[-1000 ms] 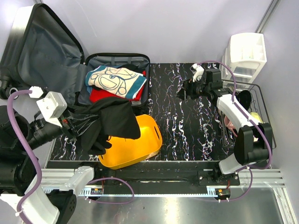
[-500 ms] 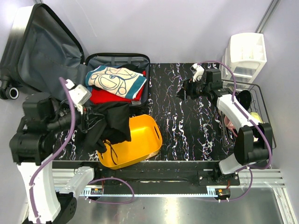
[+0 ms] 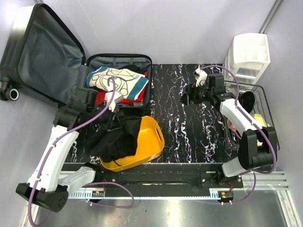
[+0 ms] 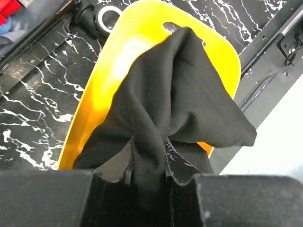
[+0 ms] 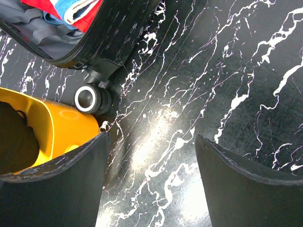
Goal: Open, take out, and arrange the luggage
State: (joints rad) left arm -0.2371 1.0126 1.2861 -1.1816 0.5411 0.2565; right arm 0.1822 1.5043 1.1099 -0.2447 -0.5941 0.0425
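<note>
Presently, left gripper point(image 4: 147, 187) pinches a black garment point(image 4: 180, 94), which drapes ahead of it over the yellow bin point(image 4: 90, 104). Luggage point(image 3: 45, 52) lies open just beside that gripper, seemingly touching the bin. Right gripper point(image 5: 150, 175) hangs spread above the table point(image 5: 213, 71), with a luggage wheel point(image 5: 87, 98) ahead-left of it.

No legible text, number, brand or sign in any view.

Top view: the folded cloth point(image 3: 116, 80) in the open luggage point(image 3: 42, 56) carries a dark line print on a pale ground; no letters can be made out in it. A small coloured sticker point(image 3: 97, 193) on the front rail point(image 3: 165, 194) is too small to read.

Wrist views: nothing lettered is visible.
</note>
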